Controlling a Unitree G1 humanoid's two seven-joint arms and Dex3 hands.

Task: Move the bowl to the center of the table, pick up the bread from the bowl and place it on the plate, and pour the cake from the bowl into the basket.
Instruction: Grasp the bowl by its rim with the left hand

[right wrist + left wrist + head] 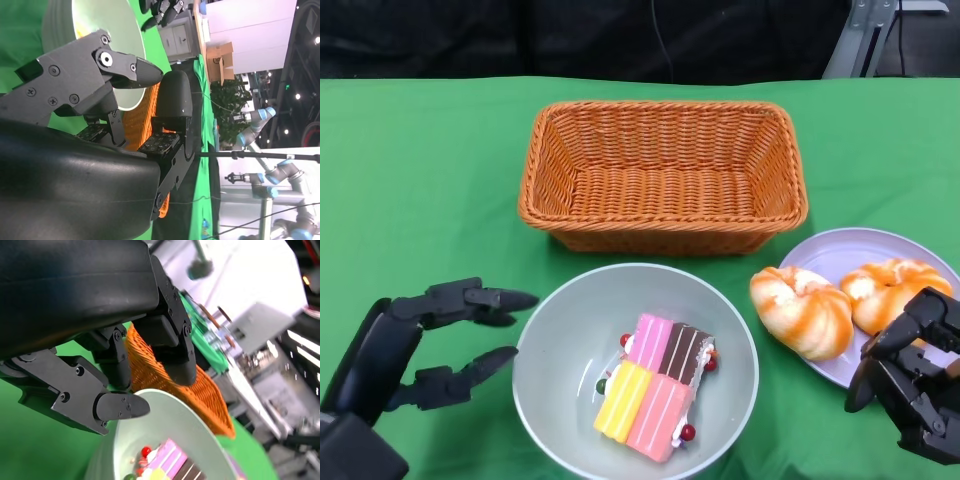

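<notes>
So the pale grey-green round bowl (552, 345) sits right between the two hands on the green tablecloth (410, 190), just inboard of the left hand (440, 345). That black left hand is open, fingers spread apart like a wide claw, tips pointing at the bowl's near rim and just short of it in the head view; it isn't holding anything. In the left wrist view the fingers (120, 406) hang right over the bowl's edge, though I can't tell if they actually touch it.

Inside the bowl are the pieces of cake (655, 385): striped slabs in pink, yellow and chocolate brown with little red berries on the side. They lie toward the side of the bowl nearer the right hand.

The black right hand (910, 385) is empty too, with its fingers loosely curled but apart, hovering at the near edge of the lavender round plate (840, 255). Two orange-and-white swirled bread buns are there: one bun (800, 312) rests half on the plate's rim on the side toward the bowl, and the other bun (890, 290) sits on the plate just ahead of the right hand's fingertips.

The orange woven rectangular wicker basket (665, 180) sits beyond the bowl, further out than both hands, nothing in it.
</notes>
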